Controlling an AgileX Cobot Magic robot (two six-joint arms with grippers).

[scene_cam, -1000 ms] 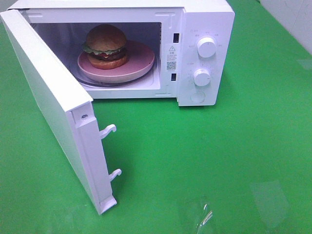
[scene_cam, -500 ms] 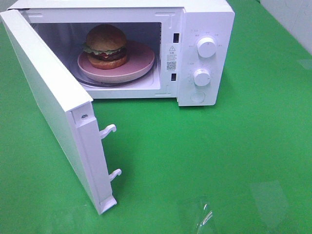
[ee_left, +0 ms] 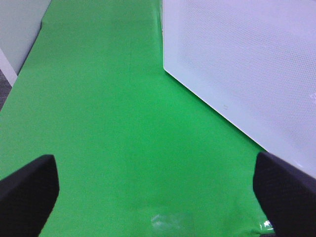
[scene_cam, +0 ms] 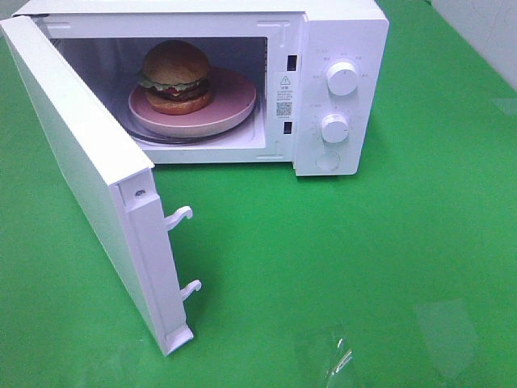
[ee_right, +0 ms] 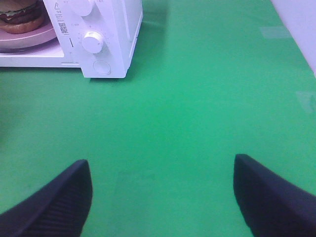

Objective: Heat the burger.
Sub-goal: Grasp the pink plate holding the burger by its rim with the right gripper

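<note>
The burger (scene_cam: pixel 176 77) with its glossy brown bun sits on a pink plate (scene_cam: pixel 234 103) inside the white microwave (scene_cam: pixel 343 32), whose door (scene_cam: pixel 81 170) hangs wide open toward the front left. Neither arm shows in the exterior view. My left gripper (ee_left: pixel 155 197) is open over bare green cloth, its dark fingertips (ee_left: pixel 27 190) spread wide, with the outer face of the door (ee_left: pixel 247 64) ahead of it. My right gripper (ee_right: pixel 163 192) is also open and empty, well in front of the microwave's control panel (ee_right: pixel 96 42); part of the burger (ee_right: pixel 19 15) shows there.
Two white knobs (scene_cam: pixel 342 78) and a round button (scene_cam: pixel 327 161) sit on the microwave's right panel. Two latch hooks (scene_cam: pixel 179 217) stick out from the door's edge. Green cloth (scene_cam: pixel 388 259) covers the table. A white wall (scene_cam: pixel 485 32) stands at the far right.
</note>
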